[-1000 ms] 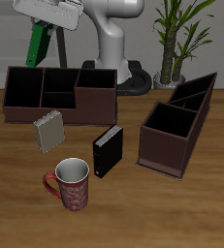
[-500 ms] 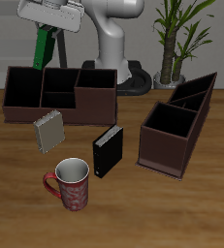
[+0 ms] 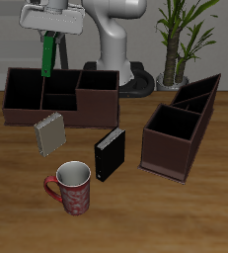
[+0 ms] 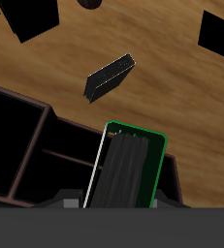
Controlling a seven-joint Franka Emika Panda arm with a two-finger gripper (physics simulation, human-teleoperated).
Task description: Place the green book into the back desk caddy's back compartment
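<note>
The back desk caddy (image 3: 59,96) sits broadside on the desk (image 3: 17,198), and above it the gripper (image 3: 52,32) holds the green book (image 3: 48,54), clamped at its top edge. Over the last second the book has swung from a slant to nearly upright and drifted toward the middle section (its lower end now at the divider between the left compartment and that section). Judging from that, 1 step remains: line up over the back compartment, lower and release. Farther along stand the grey striped book (image 3: 50,134), the mug (image 3: 70,188) and the black book (image 3: 110,155).
</note>
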